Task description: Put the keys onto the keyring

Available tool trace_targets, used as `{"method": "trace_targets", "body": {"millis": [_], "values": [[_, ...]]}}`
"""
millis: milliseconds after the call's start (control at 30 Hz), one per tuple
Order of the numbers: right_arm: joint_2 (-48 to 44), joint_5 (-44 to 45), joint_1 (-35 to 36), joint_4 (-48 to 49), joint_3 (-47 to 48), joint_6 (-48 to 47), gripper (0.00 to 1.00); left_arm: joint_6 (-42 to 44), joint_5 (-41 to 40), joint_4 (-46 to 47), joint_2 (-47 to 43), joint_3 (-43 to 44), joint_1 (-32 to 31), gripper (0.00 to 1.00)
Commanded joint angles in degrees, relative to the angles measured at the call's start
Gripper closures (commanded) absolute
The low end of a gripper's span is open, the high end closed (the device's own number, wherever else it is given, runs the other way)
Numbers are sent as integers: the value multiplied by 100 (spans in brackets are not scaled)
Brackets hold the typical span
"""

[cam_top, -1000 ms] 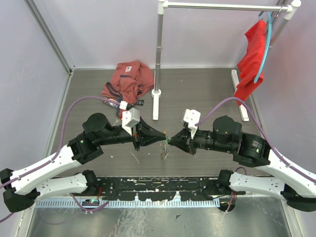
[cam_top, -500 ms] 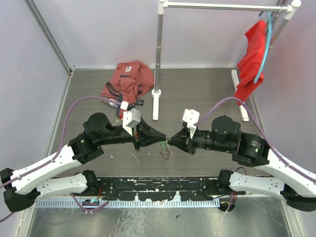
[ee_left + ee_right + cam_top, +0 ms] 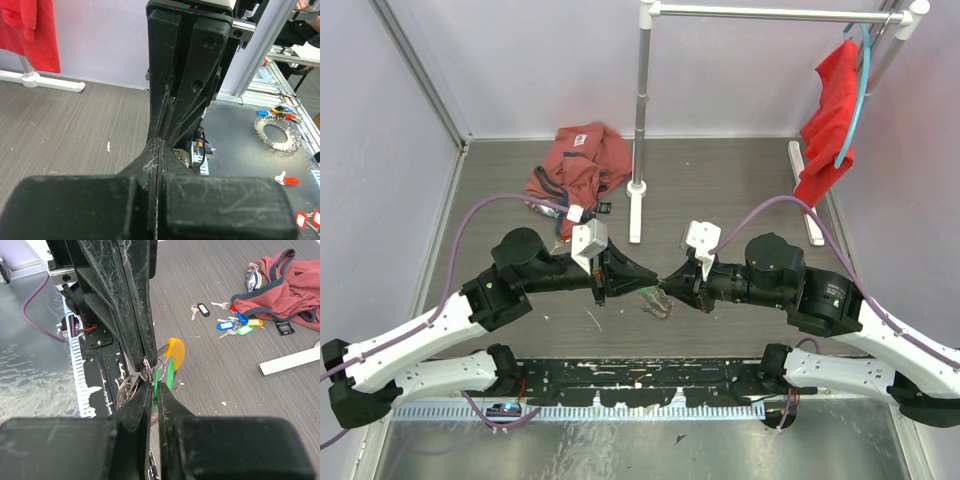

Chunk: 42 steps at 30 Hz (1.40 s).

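My left gripper (image 3: 648, 283) and right gripper (image 3: 668, 287) meet tip to tip over the table's near middle. In the right wrist view, the left fingers (image 3: 137, 315) come down from the top, shut on the keyring (image 3: 146, 372). It is a thin metal loop with an orange tag (image 3: 175, 351) and silvery keys (image 3: 125, 387) hanging from it. My right gripper (image 3: 156, 390) is shut on a green-tagged key (image 3: 155, 381), held against the ring. In the left wrist view my left gripper (image 3: 159, 150) shows only a hairline gap. Loose tagged keys (image 3: 235, 324) lie by the shirt.
A red-brown shirt (image 3: 582, 160) lies at the back left. A clothes rack pole (image 3: 640, 110) stands mid-back on a white foot (image 3: 636, 215). A red cloth (image 3: 830, 120) hangs at the right. On the metal shelf in front of the arms lie a ring of keys (image 3: 275, 132) and red tags (image 3: 287, 179).
My right arm has barely moved, but the hanging keys have shifted slightly. The left arm has barely moved.
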Motion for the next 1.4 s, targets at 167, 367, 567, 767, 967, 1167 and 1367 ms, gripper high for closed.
{"method": "trace_targets", "body": {"millis": [167,367,567,767,967,1167,1367], "values": [[-109,-228,9,377,152,-65,94,27,-69,258,-13,239,-18,100],[-214,-290,13,336,127,-128,93,141,-462,103,-89,220,-22,100],[-244,-266,9,344,115,-139,93,158,-499,80,-83,221,-22,100],[-158,-364,9,344,119,-163,93,161,-512,98,-71,237,-22,100],[9,-458,13,294,135,-192,89,137,-486,115,-38,243,-19,100],[-84,-94,8,263,72,-166,72,195,-761,7,-135,165,-24,100],[-326,334,8,232,-5,-113,58,343,-1127,-305,-235,130,-20,100]]}}
